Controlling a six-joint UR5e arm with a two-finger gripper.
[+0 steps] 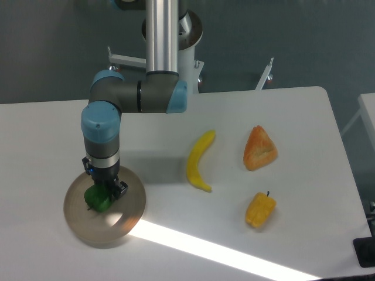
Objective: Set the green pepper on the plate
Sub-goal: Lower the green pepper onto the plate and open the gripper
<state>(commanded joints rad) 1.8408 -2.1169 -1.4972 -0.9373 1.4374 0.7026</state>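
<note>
My claw [103,191] points straight down over the plate [130,218] and is closed around the green pepper [97,198], which sits low inside the dish, left of its middle; whether the pepper's underside touches the plate floor I cannot tell. The plate lies near the front left of the white surface [53,140], its near rim close to the front edge and its left rim well in from the left edge of the picture. My wrist rises upright from the claw to the blue-capped elbow, and the forearm runs right toward the column at the back. To the right of the plate a bare stretch of surface lies before the banana [199,160], which lies lengthwise, well apart from the dish. Further right sits an orange wedge-shaped piece [259,148], and nearer the front the yellow pepper [260,209] with its dark stem up. A bright band of light crosses the surface diagonally from the plate's right rim toward the front right. The surface's right edge curves away beyond the wedge.
</note>
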